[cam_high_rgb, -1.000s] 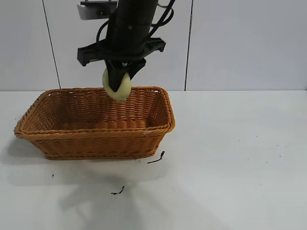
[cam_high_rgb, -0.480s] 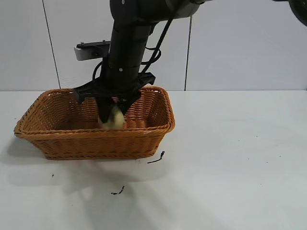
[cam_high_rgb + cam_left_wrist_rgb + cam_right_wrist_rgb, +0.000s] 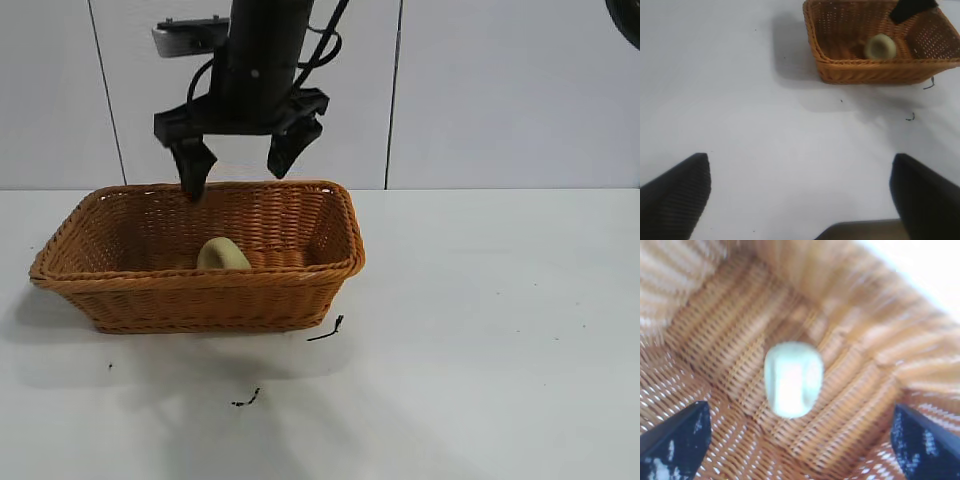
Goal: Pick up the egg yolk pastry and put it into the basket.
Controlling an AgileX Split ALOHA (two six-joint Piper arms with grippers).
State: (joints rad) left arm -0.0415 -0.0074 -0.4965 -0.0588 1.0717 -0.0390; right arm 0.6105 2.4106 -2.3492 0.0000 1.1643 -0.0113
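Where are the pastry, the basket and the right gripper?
pastry (image 3: 223,254), exterior view, its domed top
basket (image 3: 200,269), exterior view, near braided rim
right gripper (image 3: 240,160), exterior view, midway between its open jaws, above the basket

The egg yolk pastry (image 3: 223,254) lies in the basket (image 3: 200,292), directly below the right hand (image 3: 241,166).

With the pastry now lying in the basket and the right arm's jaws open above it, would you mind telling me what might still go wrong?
1. The egg yolk pastry is a rounded lump lying loose on the floor of the basket, so a nudge could roll it.
2. The right gripper hangs just over the rear rim with its jaws wide; one fingertip looks close to the rim, so a careless withdrawal might catch and drag the basket.
3. The left gripper is far off, open, and poses little risk.
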